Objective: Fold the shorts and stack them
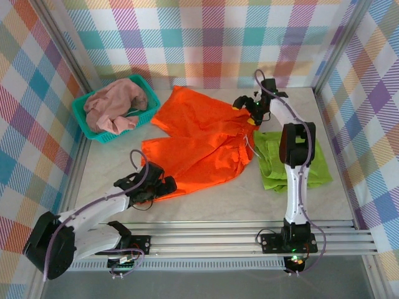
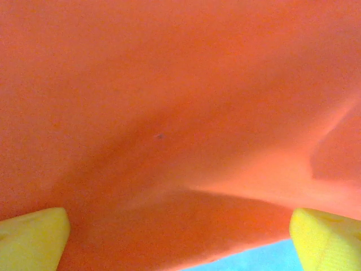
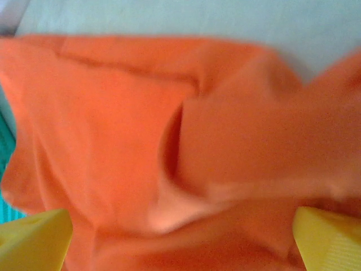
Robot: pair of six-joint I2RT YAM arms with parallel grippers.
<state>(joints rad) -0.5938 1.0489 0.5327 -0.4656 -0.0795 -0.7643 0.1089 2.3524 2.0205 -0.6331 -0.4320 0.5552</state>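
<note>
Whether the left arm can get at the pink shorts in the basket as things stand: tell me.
Probably yes. The pink shorts lie heaped in the open basket on that arm's side, uncovered, and the left gripper stands open at the orange shorts.

Left arm (image 1: 93,215) bent, elbow out to the left, forearm trailing behind its hand. Left gripper (image 1: 167,185) spread wide, yellow fingertips (image 2: 34,240) far apart. Right arm (image 1: 293,162) stretched far out over the table, wrist bent down. Right gripper (image 1: 244,107) likewise spread wide.
</note>
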